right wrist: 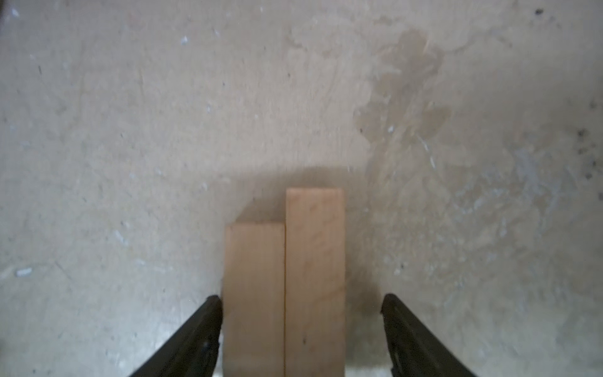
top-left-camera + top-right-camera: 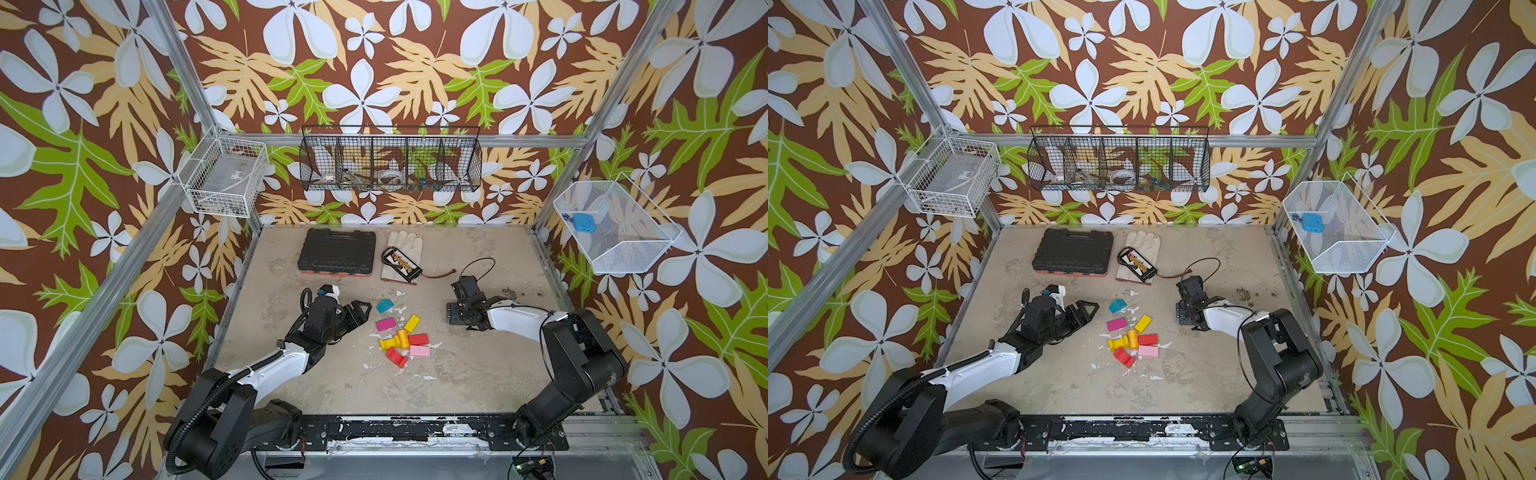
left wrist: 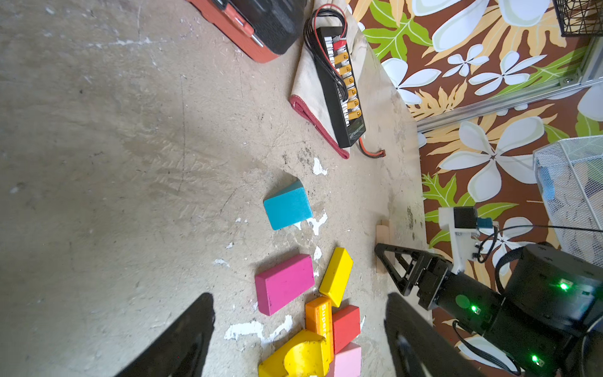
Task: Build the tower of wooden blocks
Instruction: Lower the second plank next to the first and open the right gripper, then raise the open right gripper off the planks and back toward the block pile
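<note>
Left gripper (image 2: 368, 313): jaws apart, nothing between them, positioned just left of the loose blocks. Right gripper (image 1: 301, 297): jaws apart, straddling two tan bars (image 1: 315, 261) that lie flat on the table (image 2: 332, 386), side by side and touching. One finger sits at the bars' edge; the other stands clear. Unstacked at table centre: teal block (image 2: 385, 306) rearmost, then magenta block (image 2: 385, 323) and yellow bar (image 2: 412, 323). Red block (image 2: 418, 339), pink block (image 2: 419, 351), yellow arch (image 2: 388, 343) and red arch (image 2: 396, 357) are clustered in front.
</note>
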`<state>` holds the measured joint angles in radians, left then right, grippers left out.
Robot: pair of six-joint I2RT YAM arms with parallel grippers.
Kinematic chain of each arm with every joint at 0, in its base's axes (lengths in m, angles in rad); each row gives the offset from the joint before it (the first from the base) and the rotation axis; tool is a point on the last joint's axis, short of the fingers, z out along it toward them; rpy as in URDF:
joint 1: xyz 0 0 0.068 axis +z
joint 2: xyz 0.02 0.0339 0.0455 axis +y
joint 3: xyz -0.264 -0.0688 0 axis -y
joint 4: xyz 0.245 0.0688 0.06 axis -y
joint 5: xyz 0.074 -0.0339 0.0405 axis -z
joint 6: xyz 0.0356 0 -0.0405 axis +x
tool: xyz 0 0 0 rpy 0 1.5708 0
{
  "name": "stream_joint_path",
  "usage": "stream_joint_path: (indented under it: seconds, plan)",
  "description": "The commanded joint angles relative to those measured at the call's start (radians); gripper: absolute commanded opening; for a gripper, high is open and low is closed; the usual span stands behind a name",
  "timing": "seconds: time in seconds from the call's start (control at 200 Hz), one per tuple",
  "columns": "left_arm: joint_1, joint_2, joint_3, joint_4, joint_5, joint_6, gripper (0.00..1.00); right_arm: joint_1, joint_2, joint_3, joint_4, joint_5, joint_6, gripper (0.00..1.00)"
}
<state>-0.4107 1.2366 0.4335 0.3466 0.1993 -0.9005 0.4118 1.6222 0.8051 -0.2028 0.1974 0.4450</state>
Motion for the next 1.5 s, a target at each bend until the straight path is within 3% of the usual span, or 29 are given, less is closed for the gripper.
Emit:
stream_joint_path:
  seconds: [0.0,0.371,0.601,0.736,1.497]
  plan:
    - [-0.002,0.001,0.011,0.002,-0.004,0.003,0.83,0.004,-0.060,-0.042,-0.015,-0.011,0.014,0.82]
    - [-0.005,0.020,0.017,0.010,-0.004,0.001,0.83,0.059,-0.163,-0.121,-0.015,0.030,0.015,0.84]
    - [-0.007,0.017,0.017,0.009,-0.006,0.001,0.83,0.060,-0.171,-0.122,-0.032,0.042,0.022,0.69]
    - [-0.007,0.015,0.019,0.005,-0.010,0.003,0.83,0.058,-0.179,-0.134,-0.032,0.033,0.021,0.68]
    - [-0.008,-0.012,0.020,-0.019,-0.021,0.012,0.83,0.059,-0.078,-0.083,-0.054,0.065,0.020,0.65]
